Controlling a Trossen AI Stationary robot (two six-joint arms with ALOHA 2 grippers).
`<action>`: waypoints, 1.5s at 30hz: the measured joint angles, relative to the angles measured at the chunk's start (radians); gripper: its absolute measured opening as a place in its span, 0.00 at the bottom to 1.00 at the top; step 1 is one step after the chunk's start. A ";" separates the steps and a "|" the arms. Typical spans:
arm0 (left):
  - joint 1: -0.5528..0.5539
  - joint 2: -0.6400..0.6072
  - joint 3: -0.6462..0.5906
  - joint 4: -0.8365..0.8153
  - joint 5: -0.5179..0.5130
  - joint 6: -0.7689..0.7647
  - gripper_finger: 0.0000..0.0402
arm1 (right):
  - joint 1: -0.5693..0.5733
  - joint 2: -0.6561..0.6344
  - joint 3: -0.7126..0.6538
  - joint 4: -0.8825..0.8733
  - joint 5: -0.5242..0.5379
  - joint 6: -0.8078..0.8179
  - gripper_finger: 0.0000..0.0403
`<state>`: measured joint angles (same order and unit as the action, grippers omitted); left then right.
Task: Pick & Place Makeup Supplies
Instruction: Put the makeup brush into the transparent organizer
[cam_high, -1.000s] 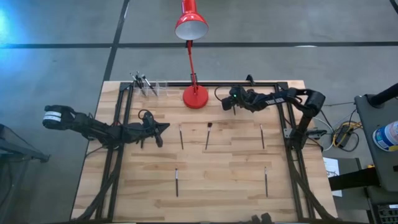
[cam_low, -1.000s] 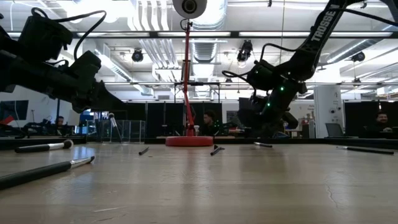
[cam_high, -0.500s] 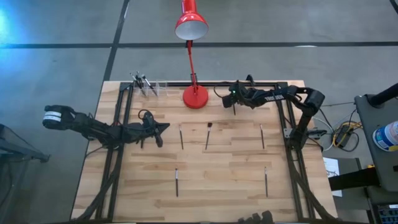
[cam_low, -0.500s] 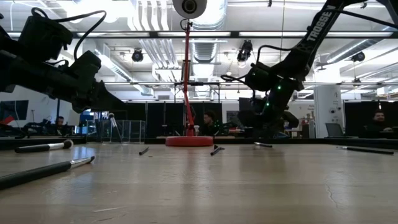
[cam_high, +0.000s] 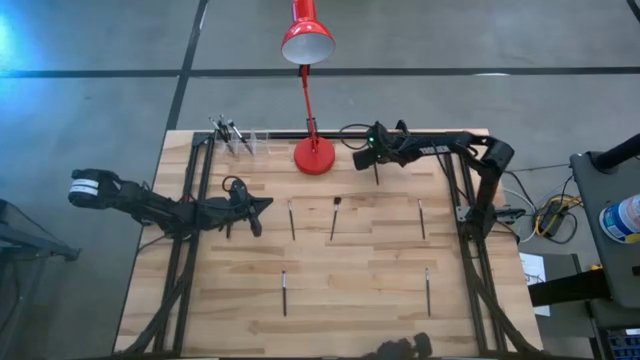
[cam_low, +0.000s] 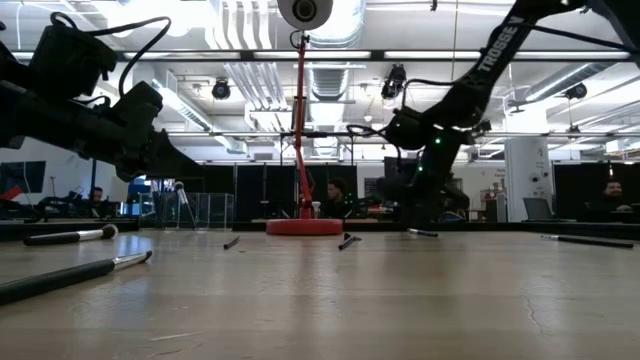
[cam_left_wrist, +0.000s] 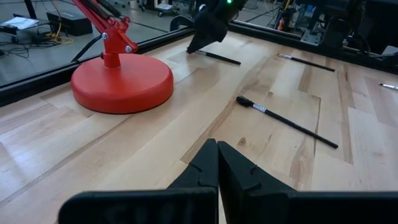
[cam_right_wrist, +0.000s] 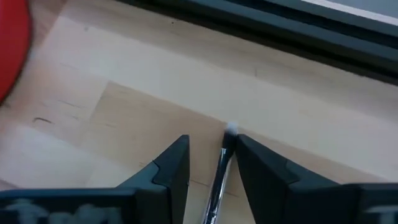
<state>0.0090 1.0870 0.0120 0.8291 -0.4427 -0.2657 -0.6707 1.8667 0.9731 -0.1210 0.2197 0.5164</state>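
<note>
The right gripper (cam_right_wrist: 211, 163) is down at the table's far edge just beside the lamp base (cam_high: 314, 155), its fingers parted around a brush (cam_right_wrist: 222, 167) that lies flat on the wood between them, not yet clamped. This looks like the grasp step: the next move calls for closing squarely on the thin shaft without rolling it, then lifting. The left gripper (cam_left_wrist: 217, 167) waits pinched shut and empty over the table's left side.

Lamp base (cam_high: 313, 155) at table's (cam_high: 340, 290) far edge, brush (cam_right_wrist: 219, 175) between right gripper's (cam_right_wrist: 211, 163) jaws beside it
</note>
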 joint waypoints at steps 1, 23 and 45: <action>0.000 0.000 0.000 0.000 0.000 0.000 0.00 | 0.000 0.014 0.028 -0.040 0.004 0.001 0.31; 0.000 0.000 0.000 0.000 0.000 0.000 0.00 | 0.017 0.065 0.171 -0.295 0.046 -0.065 0.03; 0.000 0.000 0.000 0.000 0.000 0.002 0.00 | 0.372 -0.482 -0.359 0.276 0.166 -0.075 0.03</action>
<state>0.0093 1.0870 0.0120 0.8288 -0.4427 -0.2642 -0.2986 1.3847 0.6140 0.1548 0.3855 0.4409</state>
